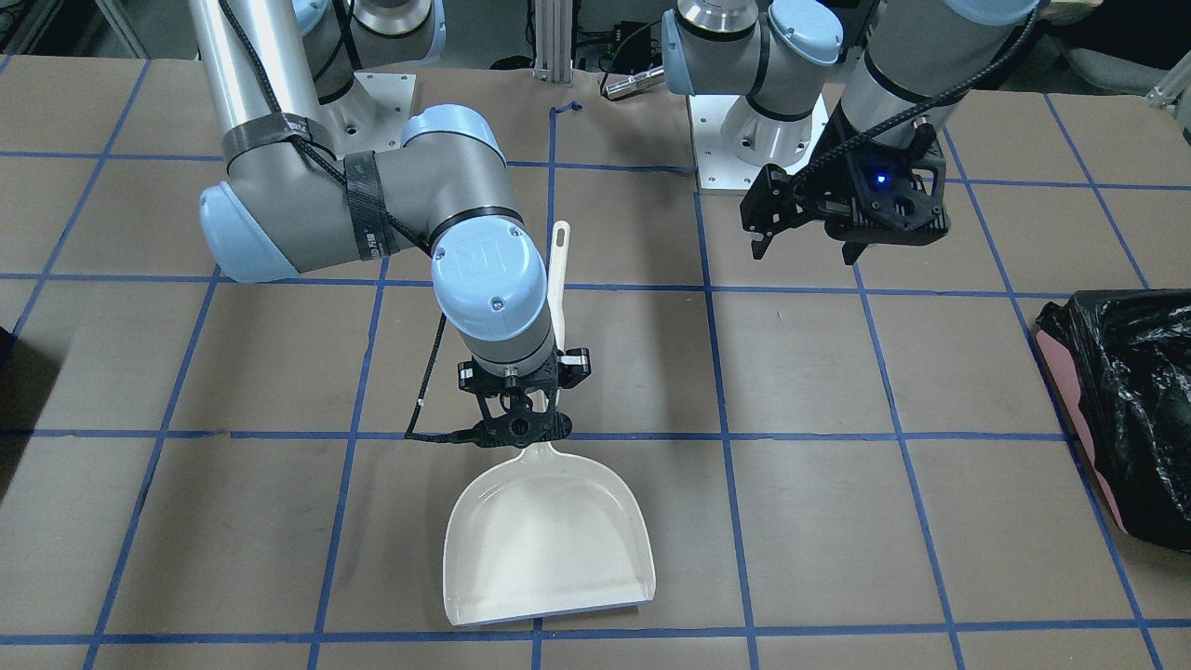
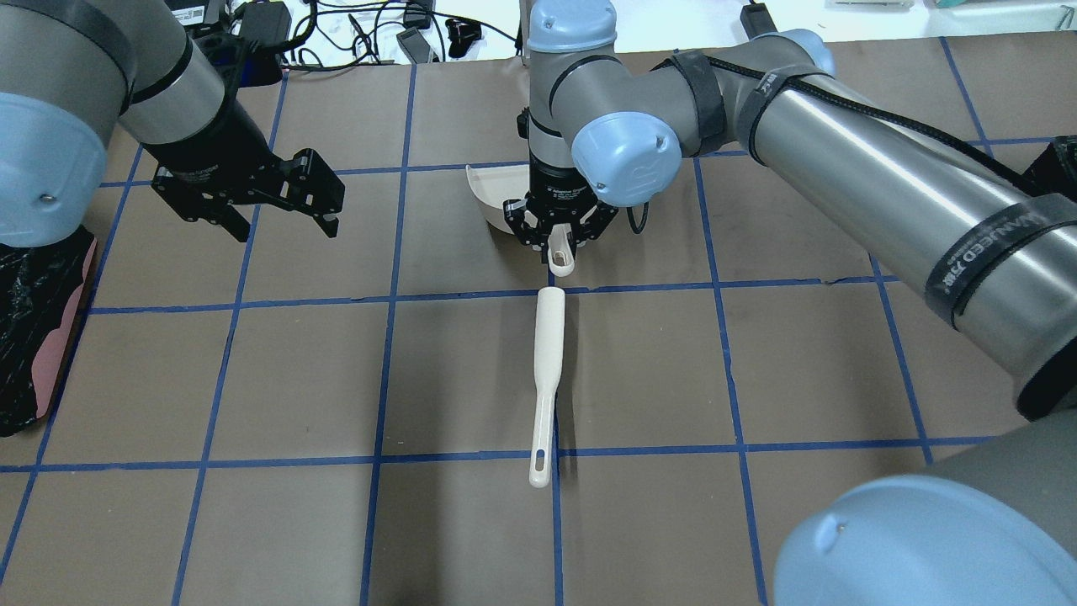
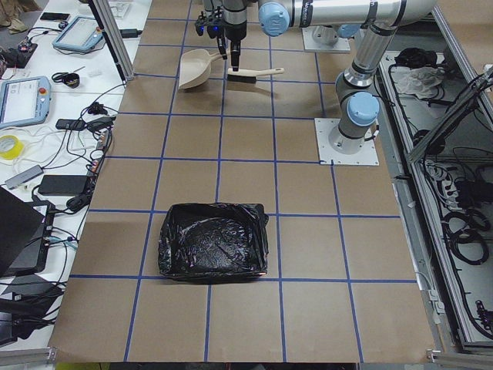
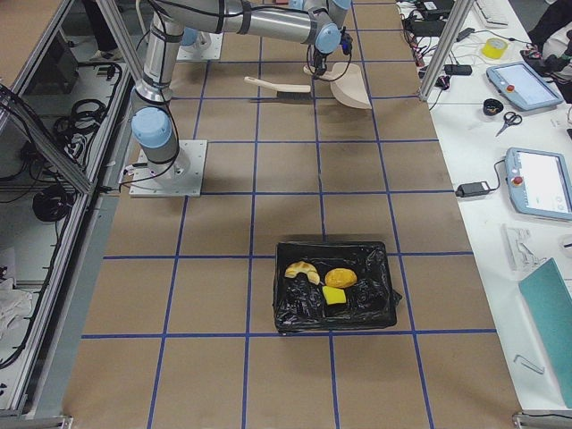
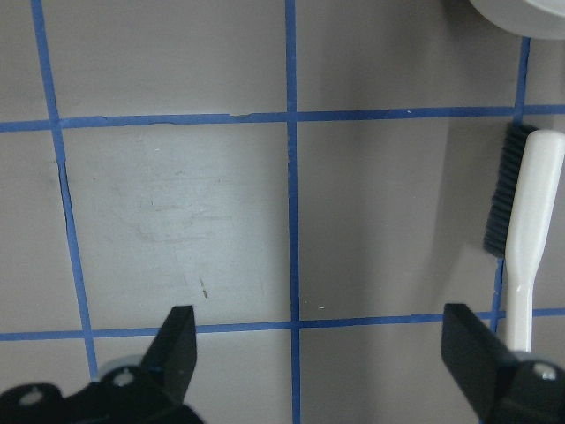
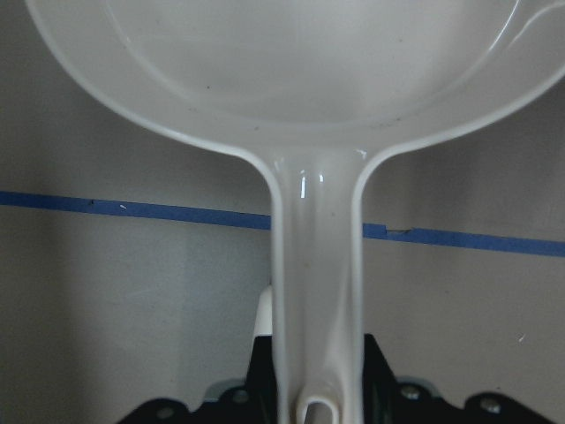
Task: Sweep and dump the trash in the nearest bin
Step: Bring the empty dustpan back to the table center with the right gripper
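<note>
The trash lies in the black-lined bin [image 4: 290,313] in the exterior right view: a brown-orange lump [image 4: 340,277], pale yellow peel pieces [image 4: 301,270] and a yellow sponge [image 4: 333,296]. My right gripper [image 1: 521,423] is shut on the handle of the empty white dustpan [image 1: 549,540], which is held tilted above the table. The wrist view shows the handle [image 6: 315,265] running into the gripper [image 6: 315,353]. The white brush [image 2: 545,370] lies on the table just behind the pan. My left gripper [image 2: 282,215] is open and empty, raised above the table; its fingers [image 5: 181,344] frame bare table.
A second black-lined bin [image 1: 1126,400] stands at the table's edge on my left side, also seen in the exterior left view [image 3: 214,239]. Brown table with blue tape grid. The brush head [image 5: 499,199] shows at the right of the left wrist view.
</note>
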You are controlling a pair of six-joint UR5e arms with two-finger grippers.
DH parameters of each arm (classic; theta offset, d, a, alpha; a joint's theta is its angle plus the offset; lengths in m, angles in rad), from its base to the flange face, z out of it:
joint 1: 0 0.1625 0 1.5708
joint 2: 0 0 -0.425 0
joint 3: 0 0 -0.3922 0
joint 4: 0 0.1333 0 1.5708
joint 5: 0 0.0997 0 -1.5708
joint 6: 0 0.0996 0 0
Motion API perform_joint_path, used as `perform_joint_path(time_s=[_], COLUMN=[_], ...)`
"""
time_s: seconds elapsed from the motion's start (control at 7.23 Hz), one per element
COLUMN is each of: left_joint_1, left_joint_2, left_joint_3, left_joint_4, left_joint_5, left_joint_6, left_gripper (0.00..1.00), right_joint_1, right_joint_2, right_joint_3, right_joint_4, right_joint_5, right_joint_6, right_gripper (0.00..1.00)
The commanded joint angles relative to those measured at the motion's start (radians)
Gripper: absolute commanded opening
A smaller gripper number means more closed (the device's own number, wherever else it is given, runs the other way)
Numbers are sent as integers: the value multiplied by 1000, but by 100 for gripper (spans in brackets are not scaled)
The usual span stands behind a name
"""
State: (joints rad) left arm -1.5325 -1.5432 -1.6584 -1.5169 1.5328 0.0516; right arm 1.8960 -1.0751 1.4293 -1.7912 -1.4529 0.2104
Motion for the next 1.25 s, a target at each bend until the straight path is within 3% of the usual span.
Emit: perform_joint_path(time_s=[0.0, 1.11], left_joint_1=[0, 0], left_joint_2=[0, -2], left_joint_3=[0, 0], left_joint_4=[-2, 0], left_joint_5=[3, -9], left_joint_6=[1, 1], left_gripper=[100, 100], right_joint_1=[0, -2], right_joint_2=[9, 11], right_joint_3=[8, 14], right_joint_4=[-2, -2], right_joint_5=[0, -35], right_joint_6=[-16, -3], right_gripper=[0, 0])
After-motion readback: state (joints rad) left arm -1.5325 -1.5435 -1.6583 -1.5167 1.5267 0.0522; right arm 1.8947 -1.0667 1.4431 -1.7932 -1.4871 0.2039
